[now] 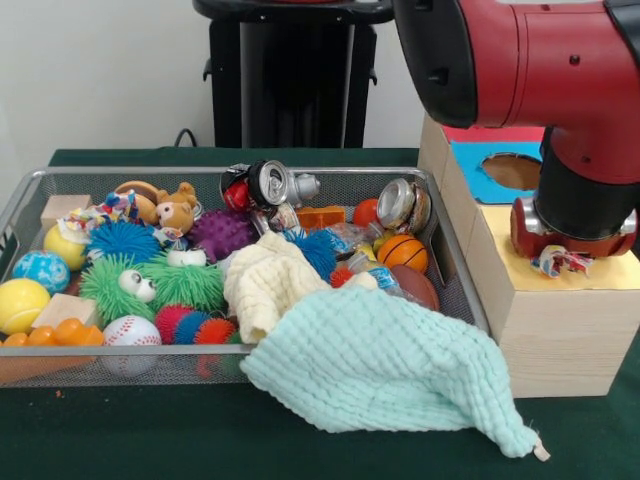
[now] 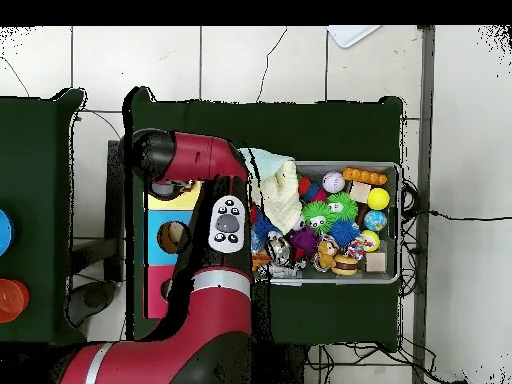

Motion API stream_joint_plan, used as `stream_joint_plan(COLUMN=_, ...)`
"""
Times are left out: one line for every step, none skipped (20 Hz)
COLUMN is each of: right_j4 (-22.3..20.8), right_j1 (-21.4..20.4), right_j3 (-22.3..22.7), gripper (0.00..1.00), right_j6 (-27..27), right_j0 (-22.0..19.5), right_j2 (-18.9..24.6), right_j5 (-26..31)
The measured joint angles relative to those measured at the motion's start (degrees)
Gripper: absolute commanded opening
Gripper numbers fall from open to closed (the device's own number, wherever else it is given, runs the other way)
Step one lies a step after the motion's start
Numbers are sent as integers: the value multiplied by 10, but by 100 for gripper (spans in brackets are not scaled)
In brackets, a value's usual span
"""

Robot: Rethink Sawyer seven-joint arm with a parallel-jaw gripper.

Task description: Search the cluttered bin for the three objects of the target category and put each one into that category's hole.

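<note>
My gripper (image 1: pixel 560 252) hangs under the red wrist, down in the hole of the yellow top (image 1: pixel 605 272) of the pale wooden box. A ruffled printed fabric piece (image 1: pixel 558 262) shows right beneath the wrist, at the level of the yellow top. The round hole there is hidden by the wrist and the fabric. A second printed fabric piece (image 1: pixel 98 212) lies at the far left of the wire mesh bin (image 1: pixel 200 172), beside a yellow ball. I see no third piece. In the overhead view the arm (image 2: pixel 205 158) covers the gripper.
A mint waffle cloth (image 1: pixel 390 365) drapes over the bin's near rim onto the green table. A cream cloth (image 1: pixel 268 280) lies on the toys, among balls, cans and spiky toys. The blue-topped box's hole (image 1: pixel 512 170) and the red top (image 1: pixel 500 133) lie beyond the yellow one.
</note>
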Motion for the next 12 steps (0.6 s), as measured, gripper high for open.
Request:
stream_joint_plan(right_j4=0, right_j1=0, right_j3=0, gripper=0, right_j6=0, right_j0=0, right_j2=0, right_j5=1)
stream_joint_plan(right_j4=0, right_j1=0, right_j3=-1, gripper=0, right_j6=0, right_j0=1, right_j2=-1, right_j5=1)
stream_joint_plan(right_j4=0, right_j1=0, right_j3=0, gripper=0, right_j6=0, right_j0=1, right_j2=-1, right_j5=1)
stream_joint_plan(right_j4=-1, right_j1=-1, right_j3=0, gripper=0, right_j6=0, right_j0=1, right_j2=-1, right_j5=3)
stream_joint_plan(right_j4=-1, right_j1=-2, right_j3=0, gripper=0, right_j6=0, right_j0=1, right_j2=-1, right_j5=5)
stream_joint_plan(right_j4=-1, right_j1=-3, right_j3=0, gripper=0, right_j6=0, right_j0=0, right_j2=-1, right_j5=8)
stream_joint_plan(right_j4=-1, right_j1=-7, right_j3=0, gripper=0, right_j6=0, right_j0=0, right_j2=-1, right_j5=22)
stream_joint_plan(right_j4=-1, right_j1=-10, right_j3=0, gripper=0, right_j6=0, right_j0=0, right_j2=-1, right_j5=30)
stream_joint_plan(right_j4=-1, right_j1=-16, right_j3=-2, gripper=0, right_j6=0, right_j0=0, right_j2=-1, right_j5=52)
stream_joint_plan(right_j4=-1, right_j1=-20, right_j3=-4, gripper=0, right_j6=0, right_j0=0, right_j2=-1, right_j5=70)
stream_joint_plan(right_j4=-1, right_j1=-31, right_j3=-15, gripper=0, right_j6=0, right_j0=-1, right_j2=-3, right_j5=114)
stream_joint_plan(right_j4=-1, right_j1=-34, right_j3=-20, gripper=0, right_j6=0, right_j0=-2, right_j2=-4, right_j5=127)
